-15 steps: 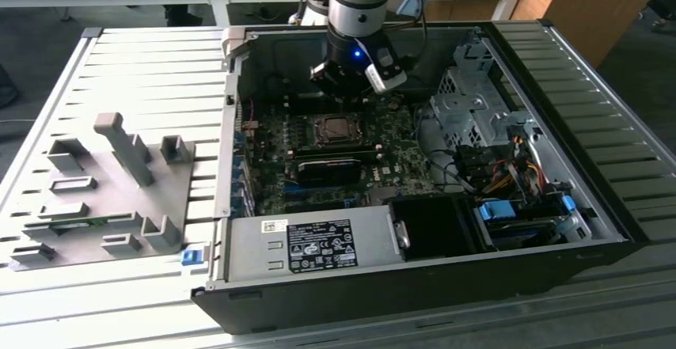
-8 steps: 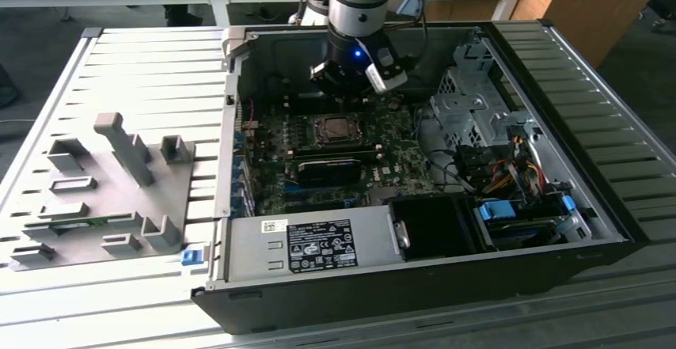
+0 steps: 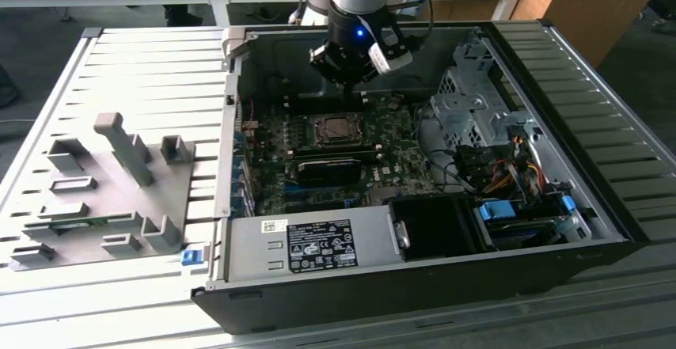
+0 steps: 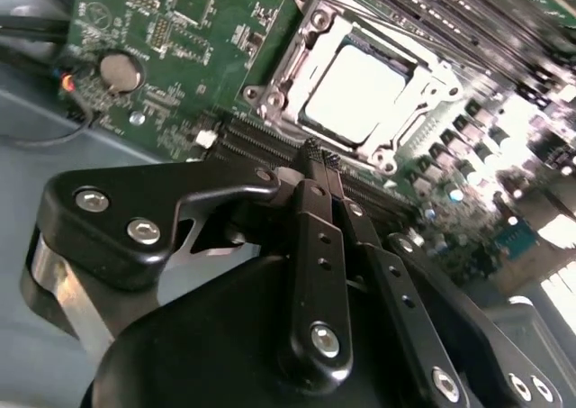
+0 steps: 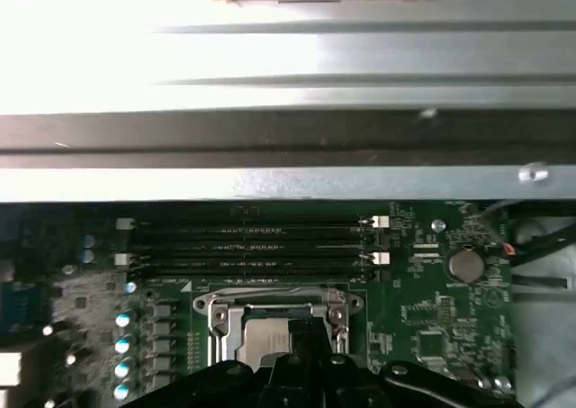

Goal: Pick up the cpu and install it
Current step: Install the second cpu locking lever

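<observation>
Your cpu (image 4: 353, 93) already lies in the socket (image 4: 360, 84), its frame open around it. Your fingers (image 4: 317, 160) sit pressed together, holding nothing, just beside the socket. Drift down and they could scrape the board (image 3: 391, 159) or knock the cpu askew.

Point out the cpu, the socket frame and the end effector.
cpu (image 4: 353, 93), second wrist view: middle of its silvery top, seated in the socket.
socket frame (image 4: 290, 58), second wrist view: metal side rail.
end effector (image 4: 320, 158), second wrist view: closed fingertips above the memory slots.
</observation>
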You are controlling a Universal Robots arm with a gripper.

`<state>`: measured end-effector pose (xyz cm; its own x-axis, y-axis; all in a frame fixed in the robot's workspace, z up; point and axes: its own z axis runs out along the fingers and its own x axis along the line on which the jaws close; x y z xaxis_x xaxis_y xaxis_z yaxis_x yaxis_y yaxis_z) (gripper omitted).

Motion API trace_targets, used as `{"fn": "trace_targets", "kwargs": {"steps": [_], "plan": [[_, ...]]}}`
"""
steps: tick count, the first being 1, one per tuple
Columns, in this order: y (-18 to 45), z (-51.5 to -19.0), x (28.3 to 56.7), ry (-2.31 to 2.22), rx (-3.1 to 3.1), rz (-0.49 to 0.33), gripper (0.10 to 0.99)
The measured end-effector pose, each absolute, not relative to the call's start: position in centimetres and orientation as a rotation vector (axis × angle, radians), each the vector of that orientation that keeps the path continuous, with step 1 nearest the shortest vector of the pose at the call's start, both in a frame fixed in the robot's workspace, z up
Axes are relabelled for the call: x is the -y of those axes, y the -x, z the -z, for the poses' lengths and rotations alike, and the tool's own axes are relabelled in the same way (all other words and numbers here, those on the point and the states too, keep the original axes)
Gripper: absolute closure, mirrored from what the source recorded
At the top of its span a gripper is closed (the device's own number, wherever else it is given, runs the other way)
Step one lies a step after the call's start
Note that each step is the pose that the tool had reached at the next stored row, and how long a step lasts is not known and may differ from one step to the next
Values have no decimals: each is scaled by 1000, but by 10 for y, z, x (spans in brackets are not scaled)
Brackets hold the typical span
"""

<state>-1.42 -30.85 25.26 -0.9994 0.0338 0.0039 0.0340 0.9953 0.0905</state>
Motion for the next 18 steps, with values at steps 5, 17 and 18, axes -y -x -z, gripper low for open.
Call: {"fn": "trace_targets", "kwargs": {"steps": [5, 17, 18], "plan": [[14, -256, 315, 53, 3136, 141, 980], [14, -253, 346, 55, 3112, 180, 980], [14, -252, 347, 55, 3105, 182, 980]]}}
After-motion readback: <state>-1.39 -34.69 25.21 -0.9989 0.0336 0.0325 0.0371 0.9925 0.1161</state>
